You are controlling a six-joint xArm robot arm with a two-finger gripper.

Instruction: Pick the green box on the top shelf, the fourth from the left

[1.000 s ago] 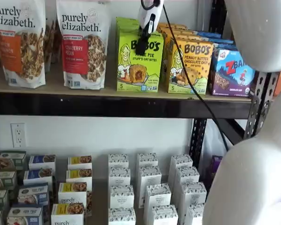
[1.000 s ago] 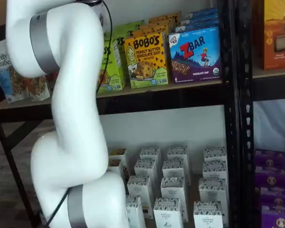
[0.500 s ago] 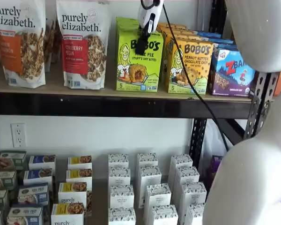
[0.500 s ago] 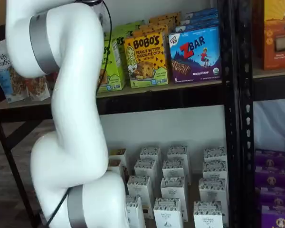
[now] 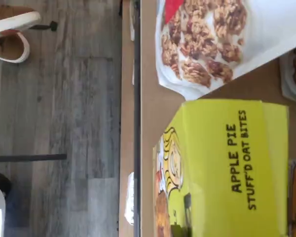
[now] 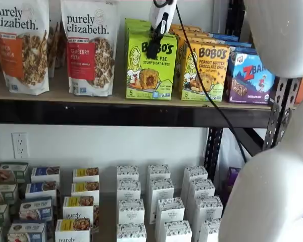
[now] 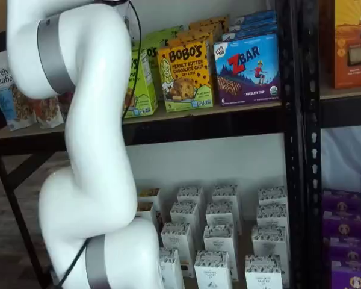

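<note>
glossy green box point(image 6: 150, 65), gripper point(image 6: 154, 48) clamped on it

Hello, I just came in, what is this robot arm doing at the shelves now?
The white arm's gripper is closed on the top of the green Bobo's Apple Pie box, at the front of the top shelf. The box stands between a Purely Elizabeth granola bag and the yellow Bobo's peanut butter box. In a shelf view its base looks barely raised, if at all.
</note>
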